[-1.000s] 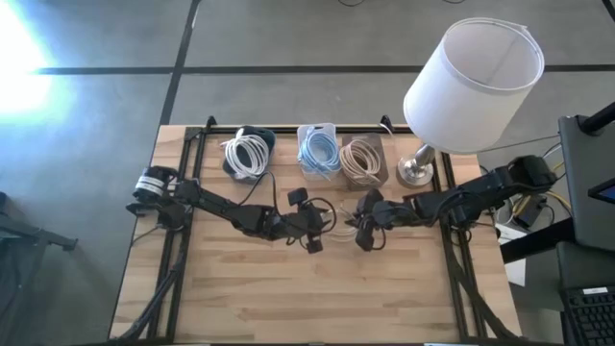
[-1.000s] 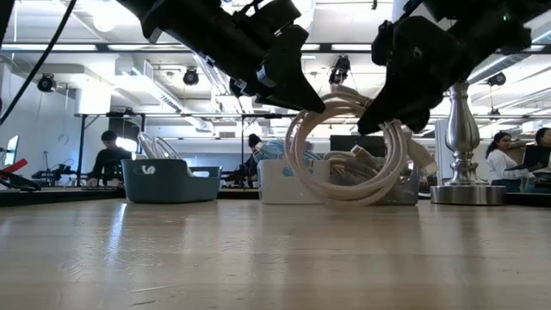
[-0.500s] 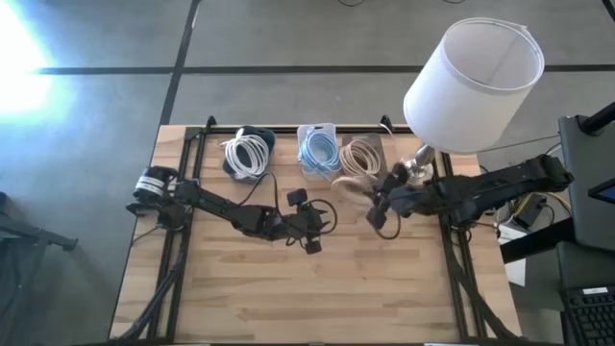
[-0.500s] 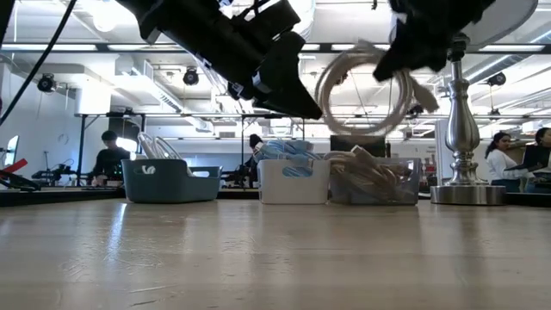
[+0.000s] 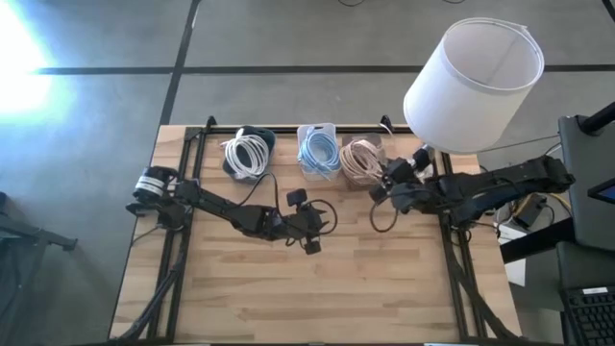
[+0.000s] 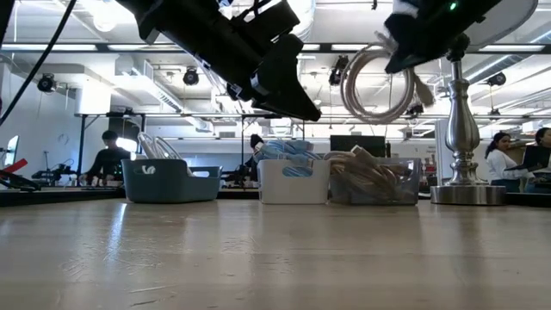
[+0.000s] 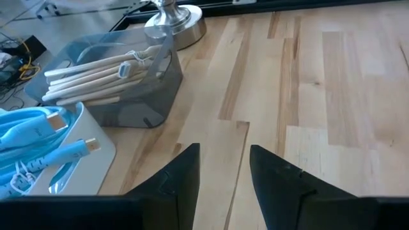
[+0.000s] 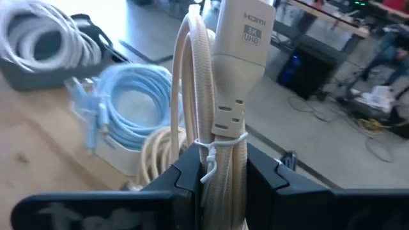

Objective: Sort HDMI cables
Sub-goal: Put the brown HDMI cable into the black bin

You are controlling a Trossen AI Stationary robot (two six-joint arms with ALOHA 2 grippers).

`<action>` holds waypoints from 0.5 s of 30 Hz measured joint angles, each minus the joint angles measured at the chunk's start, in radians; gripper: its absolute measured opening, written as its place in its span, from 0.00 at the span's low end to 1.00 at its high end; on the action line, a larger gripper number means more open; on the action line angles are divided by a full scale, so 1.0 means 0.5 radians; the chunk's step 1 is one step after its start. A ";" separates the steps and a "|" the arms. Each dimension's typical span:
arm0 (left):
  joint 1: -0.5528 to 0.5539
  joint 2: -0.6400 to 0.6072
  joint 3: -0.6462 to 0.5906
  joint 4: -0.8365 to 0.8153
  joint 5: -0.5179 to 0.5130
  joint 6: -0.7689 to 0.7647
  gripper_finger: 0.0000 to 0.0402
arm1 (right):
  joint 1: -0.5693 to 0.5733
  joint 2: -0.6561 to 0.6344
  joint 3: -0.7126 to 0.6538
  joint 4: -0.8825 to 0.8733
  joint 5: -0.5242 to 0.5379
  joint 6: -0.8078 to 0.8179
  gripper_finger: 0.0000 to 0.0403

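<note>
My right gripper (image 8: 223, 171) is shut on a beige HDMI cable coil (image 6: 377, 84), held high in the air near the grey bin of beige coils (image 5: 360, 160). The coil's connector (image 8: 246, 45) reads HDMI. Along the far edge, white coils lie in a dark bin (image 5: 248, 154) and light blue coils in a white bin (image 5: 318, 151). My left gripper (image 7: 220, 182) hovers open over mid-table (image 5: 312, 229), holding nothing. My right gripper pinches the beige coil between its two fingers at the tied bundle of strands just below the connector (image 8: 214, 150), where a white tie wraps it. It reaches in from the table's right. The coil hangs on edge below the fingers (image 6: 405, 43), lifted clear of the table.
A table lamp with a big white shade (image 5: 473, 85) and metal base (image 6: 465, 191) stands at the far right corner, close beside my right arm. The three bins line the far edge. Bare wooden tabletop (image 5: 317, 288) spreads across the near half. People sit in the room beyond.
My right gripper has carried the beige coil up and toward the far right, from beside my left gripper to near the beige bin. The coil has risen from low in front of the bins to well above them. My left gripper has stayed in place.
</note>
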 joint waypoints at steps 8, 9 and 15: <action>0.001 0.000 0.000 0.001 0.001 -0.002 0.35 | -0.173 0.397 -0.029 0.012 0.329 0.010 0.17; 0.001 0.000 0.000 -0.002 0.000 -0.011 0.35 | -0.200 0.450 -0.029 0.015 0.338 0.024 0.17; 0.002 0.000 0.000 -0.015 0.000 -0.028 0.35 | -0.329 0.740 0.020 0.020 0.217 0.053 0.17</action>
